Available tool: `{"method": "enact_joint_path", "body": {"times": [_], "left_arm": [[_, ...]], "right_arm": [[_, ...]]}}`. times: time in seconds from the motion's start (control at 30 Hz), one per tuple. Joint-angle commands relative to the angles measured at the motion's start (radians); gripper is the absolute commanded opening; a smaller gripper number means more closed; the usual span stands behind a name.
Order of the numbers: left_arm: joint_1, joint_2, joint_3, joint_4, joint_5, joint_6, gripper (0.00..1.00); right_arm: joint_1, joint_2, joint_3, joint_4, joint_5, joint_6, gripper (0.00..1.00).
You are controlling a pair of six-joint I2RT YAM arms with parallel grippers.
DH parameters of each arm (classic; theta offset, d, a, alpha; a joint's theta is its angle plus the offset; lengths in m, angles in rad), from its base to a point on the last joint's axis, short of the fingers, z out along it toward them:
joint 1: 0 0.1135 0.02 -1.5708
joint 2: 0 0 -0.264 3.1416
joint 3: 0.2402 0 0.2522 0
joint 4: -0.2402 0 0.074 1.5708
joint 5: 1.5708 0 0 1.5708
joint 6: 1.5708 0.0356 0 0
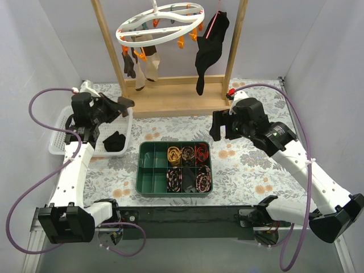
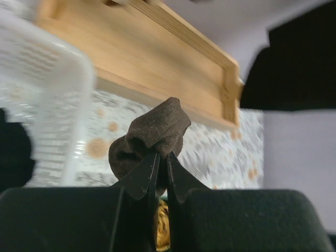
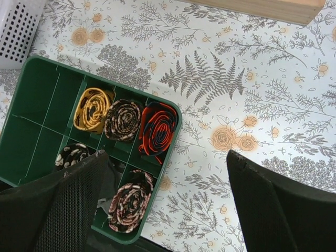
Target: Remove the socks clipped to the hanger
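The white ring hanger [image 1: 160, 23] with orange and teal pegs hangs from the wooden frame at the back. Black, dark brown and tan socks [image 1: 142, 63] still hang clipped under its left side. My left gripper [image 1: 121, 105] is shut on a dark brown sock [image 2: 152, 135] and holds it over the right rim of the white basket [image 1: 61, 147]. A black sock [image 1: 115, 141] lies in that basket. My right gripper [image 1: 217, 126] is open and empty, above the floral cloth just right of the green tray [image 3: 31, 105].
A larger black garment with a pink strip [image 1: 210, 48] hangs on the right of the frame. The wooden frame base [image 1: 176, 96] lies across the back. The green tray [image 1: 148, 176] holds rolled patterned neckties [image 1: 187, 153]. Grey walls close both sides.
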Motion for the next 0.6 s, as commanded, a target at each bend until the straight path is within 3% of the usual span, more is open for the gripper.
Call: {"method": "enact_joint_path", "body": {"times": [0.0, 0.27, 0.4, 0.57], "left_arm": [[0.066, -0.001, -0.004, -0.122, -0.283, -0.026, 0.0], [0.113, 0.104, -0.06, -0.131, -0.329, -0.122, 0.0], [0.115, 0.086, -0.129, -0.102, -0.433, -0.136, 0.0], [0.124, 0.09, -0.167, -0.077, -0.436, -0.141, 0.02]], "right_arm": [[-0.014, -0.052, 0.002, 0.018, 0.002, -0.034, 0.98], [-0.051, 0.083, 0.102, -0.164, 0.25, 0.097, 0.98], [-0.05, 0.132, 0.153, -0.233, 0.257, 0.093, 0.98], [-0.05, 0.106, 0.133, -0.206, 0.259, 0.033, 0.98]]}}
